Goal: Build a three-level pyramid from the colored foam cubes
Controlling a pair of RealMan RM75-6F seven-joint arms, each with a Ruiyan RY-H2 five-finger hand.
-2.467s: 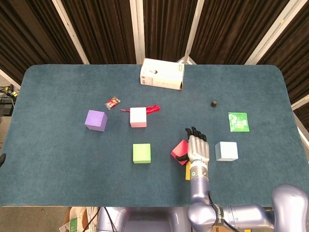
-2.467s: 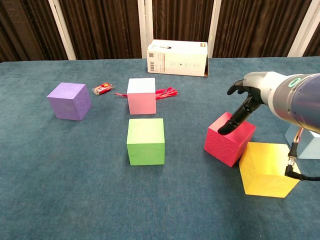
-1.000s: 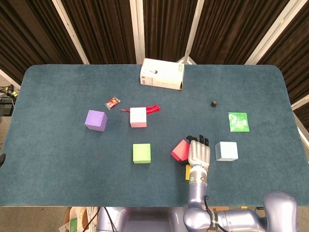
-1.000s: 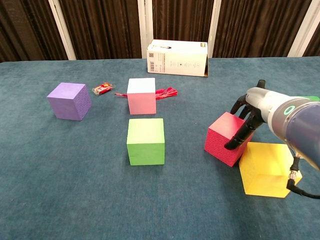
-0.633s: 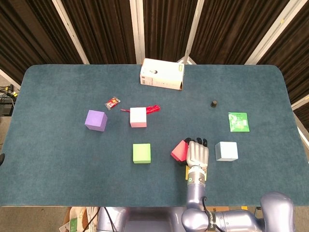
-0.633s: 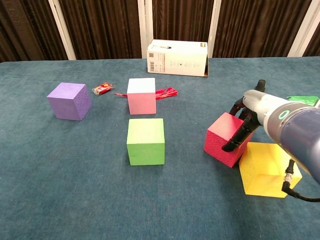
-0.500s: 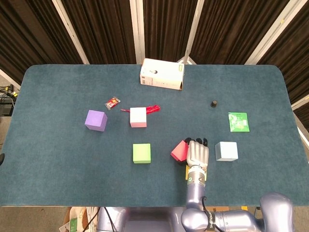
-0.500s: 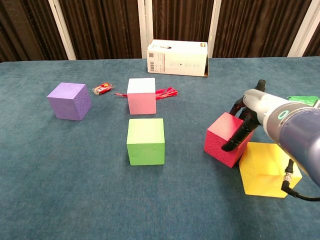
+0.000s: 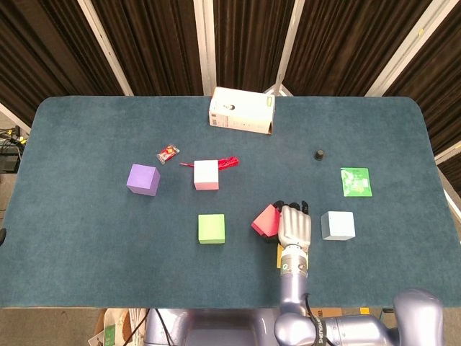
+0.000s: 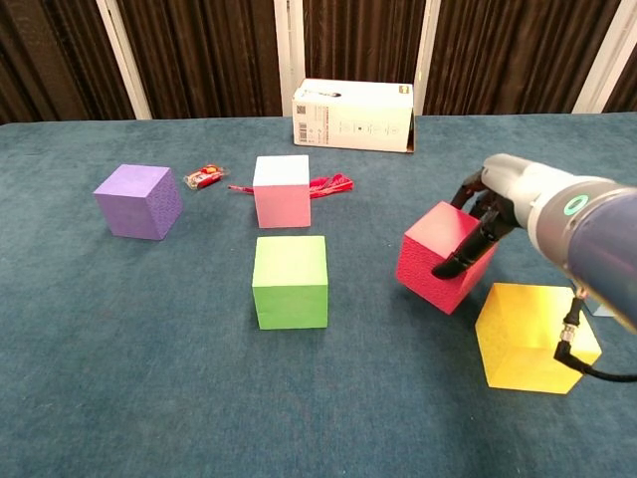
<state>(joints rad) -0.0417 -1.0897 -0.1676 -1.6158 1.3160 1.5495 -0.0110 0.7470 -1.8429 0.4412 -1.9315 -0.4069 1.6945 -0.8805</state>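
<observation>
My right hand [image 10: 485, 212] grips the red cube [image 10: 432, 260] from its right side, with dark fingers over its top edge and front face; the cube is tilted and looks slightly raised off the cloth. In the head view the same hand [image 9: 294, 225] sits just right of the red cube [image 9: 264, 220]. The yellow cube [image 10: 532, 337] lies just right of and nearer than it, apart from it. The green cube [image 10: 291, 281], pink cube [image 10: 282, 191] and purple cube [image 10: 138, 200] stand to the left. A light blue cube [image 9: 338, 225] sits right of the hand. Only the tip of my left hand shows, at the left edge of the head view.
A white cardboard box [image 9: 241, 110] stands at the back centre. A red cord [image 9: 227, 162] and a small red packet [image 9: 168, 153] lie near the pink cube. A green packet [image 9: 356, 182] and a small black object [image 9: 318, 154] lie to the right.
My right hand has closed on the red cube and carried it a little up and to the left, opening a gap to the yellow cube. The other cubes have stayed put.
</observation>
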